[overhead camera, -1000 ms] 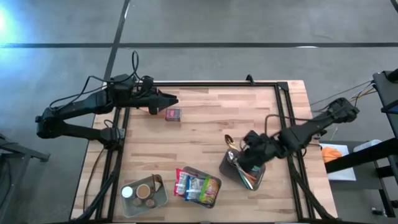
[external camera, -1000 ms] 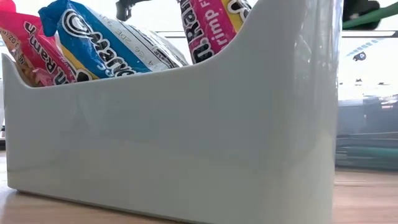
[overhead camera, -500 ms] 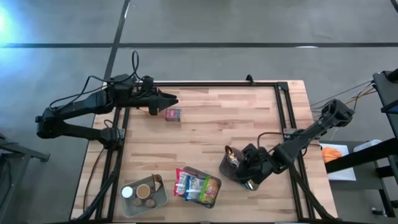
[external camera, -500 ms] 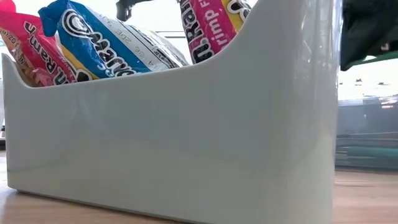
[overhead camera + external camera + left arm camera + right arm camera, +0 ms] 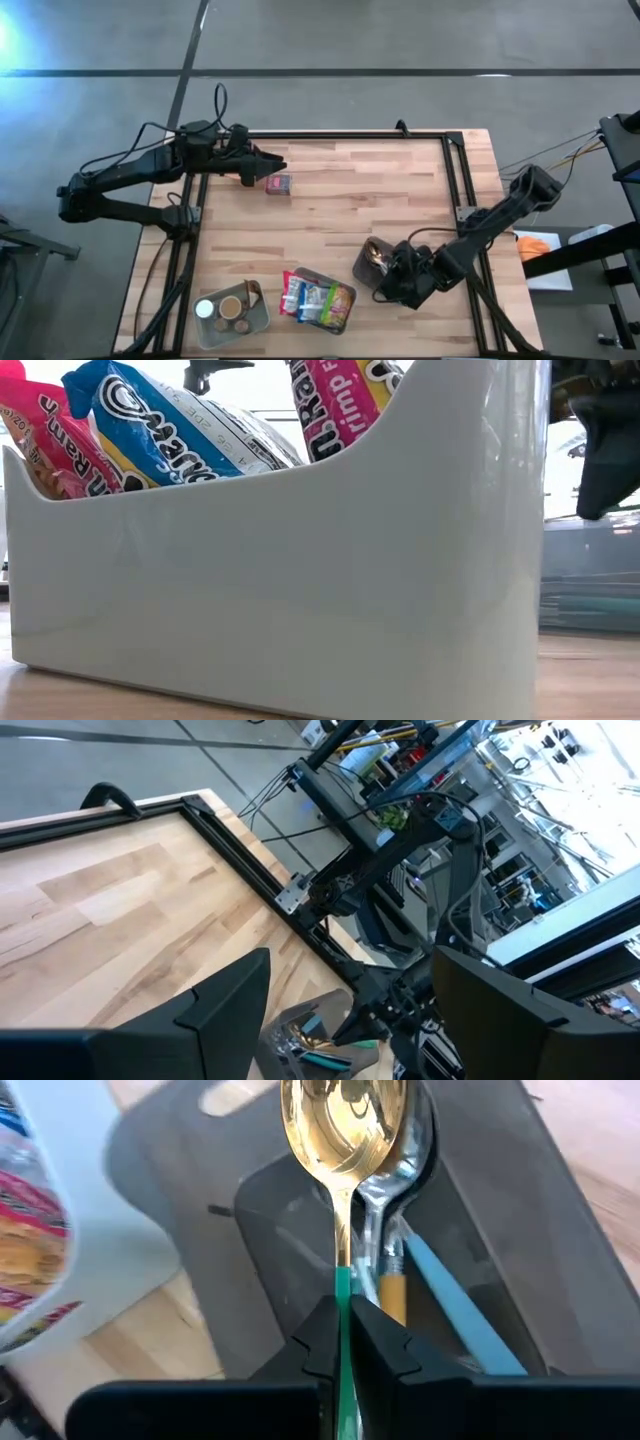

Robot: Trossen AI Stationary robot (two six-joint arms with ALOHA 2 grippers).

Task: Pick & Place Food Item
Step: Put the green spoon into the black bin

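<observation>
A small red food packet (image 5: 278, 184) lies flat on the table at the far left, just ahead of my left gripper (image 5: 268, 166), which is open and holds nothing. My right gripper (image 5: 343, 1338) is over the dark utensil caddy (image 5: 378, 270) at the near right, shut on a gold spoon (image 5: 345, 1125) with a green handle. In the caddy lie a silver spoon (image 5: 395, 1200) and blue and yellow handles. A white bin (image 5: 318, 300) with several bright snack packets (image 5: 150, 430) stands left of the caddy. My right gripper pinches the spoon's thin green handle (image 5: 343, 1285) between its two fingertips, slanting down from the table's right. The handle runs along the fingers and the gold bowl (image 5: 375, 256) points ahead of them, inside the caddy beside the silver spoon. Whether the bowl rests there, I cannot tell.
A clear tub (image 5: 232, 312) with cups and lids stands at the near left corner. A black metal frame (image 5: 455, 170) runs along the table's edges. In the low view the white bin's wall (image 5: 280, 580) fills nearly the whole picture.
My right gripper, shut on the spoon, has gone down and toward the table's near edge and has rolled at the wrist. The spoon has come lower into the caddy with it.
</observation>
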